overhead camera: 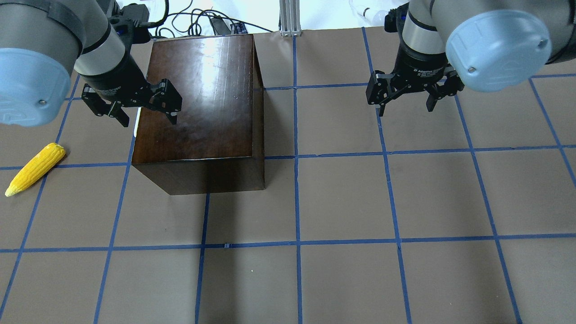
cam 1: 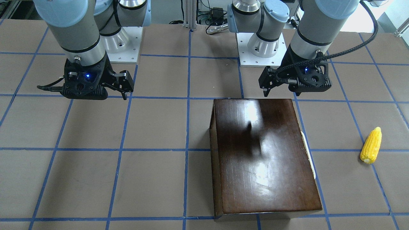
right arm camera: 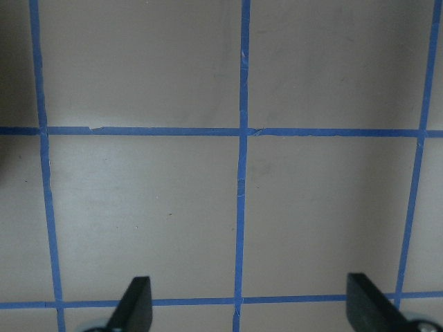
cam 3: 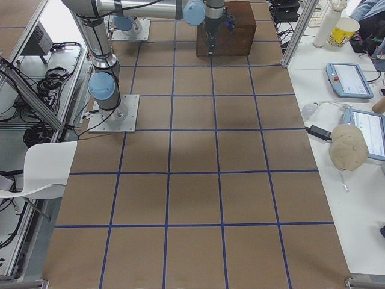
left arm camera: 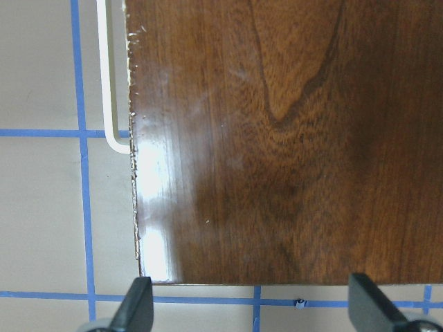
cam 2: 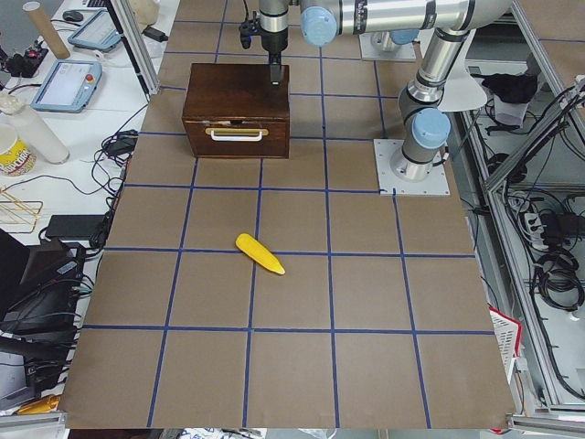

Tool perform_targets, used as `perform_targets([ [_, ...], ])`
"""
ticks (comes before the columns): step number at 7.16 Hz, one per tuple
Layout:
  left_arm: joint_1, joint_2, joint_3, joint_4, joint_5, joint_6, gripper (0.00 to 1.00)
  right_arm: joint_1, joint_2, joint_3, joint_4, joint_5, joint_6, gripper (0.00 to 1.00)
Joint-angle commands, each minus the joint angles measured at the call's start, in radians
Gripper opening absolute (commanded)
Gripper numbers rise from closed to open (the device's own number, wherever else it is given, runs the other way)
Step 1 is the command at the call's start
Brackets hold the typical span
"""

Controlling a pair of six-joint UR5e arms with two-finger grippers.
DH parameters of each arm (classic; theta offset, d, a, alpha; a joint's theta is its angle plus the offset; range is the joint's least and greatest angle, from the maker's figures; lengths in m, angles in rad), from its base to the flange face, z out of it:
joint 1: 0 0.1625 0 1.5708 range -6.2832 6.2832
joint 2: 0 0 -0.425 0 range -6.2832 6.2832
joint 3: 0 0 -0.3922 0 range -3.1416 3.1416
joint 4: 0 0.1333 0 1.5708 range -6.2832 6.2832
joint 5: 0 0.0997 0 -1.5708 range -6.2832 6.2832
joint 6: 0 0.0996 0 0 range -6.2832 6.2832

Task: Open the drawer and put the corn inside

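Note:
The glossy dark brown box (overhead camera: 198, 94) stands on the table with its drawer (cam 2: 236, 137) shut. Only the drawer's dark front panel and pale handle (cam 2: 237, 134) show, facing the robot's left. The yellow corn (overhead camera: 35, 168) lies on the table left of the box, apart from it; it also shows in the front view (cam 1: 371, 145). My left gripper (overhead camera: 144, 110) is open and empty, hovering above the box's top near its handle-side edge; the left wrist view shows the box top (left arm camera: 291, 138) and the handle (left arm camera: 107, 76). My right gripper (overhead camera: 405, 105) is open and empty above bare table.
The table is brown with a blue tape grid (overhead camera: 297, 198). The arm bases (cam 1: 262, 48) stand at the robot's edge. Cables and an aluminium post (overhead camera: 290, 18) lie beyond the far edge. Side benches hold tablets (cam 3: 348, 78) and cups.

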Motion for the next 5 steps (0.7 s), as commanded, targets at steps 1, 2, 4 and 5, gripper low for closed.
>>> perform_targets([
  [1, 0.001, 0.000, -0.004, -0.005, 0.010, 0.003, 1.00, 0.000, 0.000, 0.000, 0.000, 0.000, 0.000, 1.00],
  [2, 0.003, 0.000, -0.003, -0.004, 0.009, 0.001, 1.00, 0.000, -0.001, 0.000, 0.001, 0.000, 0.000, 1.00],
  [4, 0.004, 0.005, 0.011, -0.007, 0.009, 0.001, 1.00, 0.000, -0.001, 0.000, 0.000, 0.000, 0.000, 1.00],
  [5, 0.023, 0.020, 0.008, -0.018, 0.010, 0.001, 1.00, 0.000, 0.000, 0.000, 0.001, 0.000, 0.000, 1.00],
])
